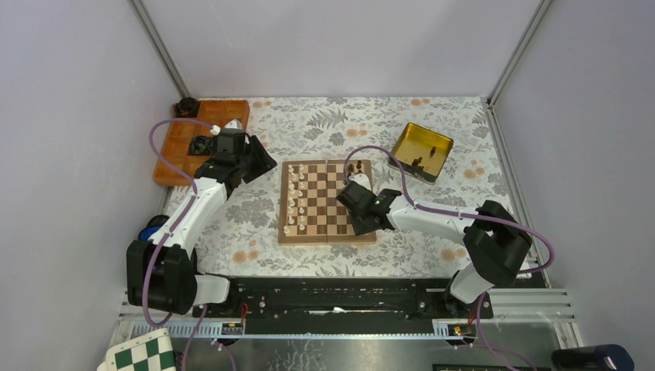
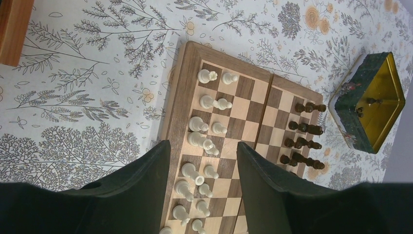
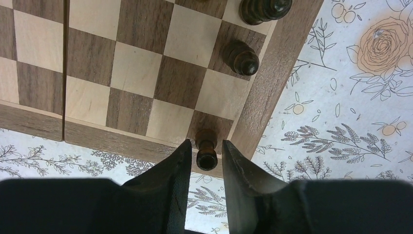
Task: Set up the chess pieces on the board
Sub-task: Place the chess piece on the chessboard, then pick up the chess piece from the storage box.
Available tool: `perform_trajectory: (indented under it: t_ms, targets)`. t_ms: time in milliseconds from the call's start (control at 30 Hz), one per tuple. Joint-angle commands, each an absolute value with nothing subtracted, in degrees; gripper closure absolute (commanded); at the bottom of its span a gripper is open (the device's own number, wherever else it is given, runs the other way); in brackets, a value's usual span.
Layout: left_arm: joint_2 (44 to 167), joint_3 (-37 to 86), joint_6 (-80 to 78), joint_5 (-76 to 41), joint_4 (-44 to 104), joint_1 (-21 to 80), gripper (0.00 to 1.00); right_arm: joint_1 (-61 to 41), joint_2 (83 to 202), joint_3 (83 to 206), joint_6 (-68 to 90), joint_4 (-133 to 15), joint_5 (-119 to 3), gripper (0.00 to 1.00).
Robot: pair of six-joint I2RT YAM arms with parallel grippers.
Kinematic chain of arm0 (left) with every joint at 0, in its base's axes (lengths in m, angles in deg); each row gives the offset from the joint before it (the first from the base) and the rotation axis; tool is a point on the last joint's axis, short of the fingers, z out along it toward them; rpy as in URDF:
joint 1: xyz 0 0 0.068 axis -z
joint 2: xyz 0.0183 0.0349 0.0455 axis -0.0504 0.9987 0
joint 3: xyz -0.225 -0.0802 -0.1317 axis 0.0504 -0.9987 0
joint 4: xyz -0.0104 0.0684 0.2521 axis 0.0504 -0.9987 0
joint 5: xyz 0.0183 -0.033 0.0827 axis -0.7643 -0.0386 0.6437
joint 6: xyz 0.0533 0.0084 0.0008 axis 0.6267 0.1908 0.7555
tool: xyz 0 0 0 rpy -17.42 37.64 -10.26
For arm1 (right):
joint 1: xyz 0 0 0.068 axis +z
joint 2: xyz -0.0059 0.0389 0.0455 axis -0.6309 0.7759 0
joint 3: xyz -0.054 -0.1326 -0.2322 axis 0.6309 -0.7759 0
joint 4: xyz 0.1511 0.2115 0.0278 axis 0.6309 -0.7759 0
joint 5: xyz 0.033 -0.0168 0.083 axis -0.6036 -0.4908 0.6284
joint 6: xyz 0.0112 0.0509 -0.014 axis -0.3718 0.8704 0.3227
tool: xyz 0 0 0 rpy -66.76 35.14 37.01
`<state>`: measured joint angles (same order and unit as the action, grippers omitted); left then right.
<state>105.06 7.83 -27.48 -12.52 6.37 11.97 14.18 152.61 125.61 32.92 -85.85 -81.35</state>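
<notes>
The board (image 1: 327,202) lies mid-table. Cream-white chess pieces (image 1: 292,202) stand in two columns along its left side, and dark ones (image 1: 357,165) cluster at its far right. My right gripper (image 3: 205,141) is low over the board's near right corner. A dark piece (image 3: 206,148) stands upright on the corner square between its fingers, with a thin gap on each side. More dark pieces (image 3: 242,57) stand further along that edge. My left gripper (image 2: 203,144) hovers open and empty above the cloth, beyond the board's left edge (image 1: 263,164).
A green tin with a gold inside (image 1: 423,126) sits at the back right with dark pieces in it, also in the left wrist view (image 2: 348,117). An orange tray (image 1: 178,154) with black ring-shaped items lies at the back left. A flowered cloth covers the table.
</notes>
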Motion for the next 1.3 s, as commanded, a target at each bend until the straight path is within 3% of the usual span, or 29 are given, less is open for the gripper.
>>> perform_trajectory:
  t_ms: [0,633,933,1267]
  targets:
    - [103.64,7.4,-26.79,-11.43,6.83,12.47,0.4,13.8,151.61,126.74,32.59,-85.81,-82.3,0.63]
    - [104.62,9.94,-26.32,-10.03,6.82,12.47,0.4,12.88,145.82,141.4,28.47,-94.85,-88.37,0.54]
    - [104.74,10.73,-26.23,-9.74,6.23,12.47,0.4,-4.17,145.95,146.36,26.01,-91.59,-87.4,0.53]
    - [104.65,10.77,-25.58,-9.32,5.15,12.45,0.4,-18.72,159.23,156.71,27.74,-87.88,-87.63,0.53]
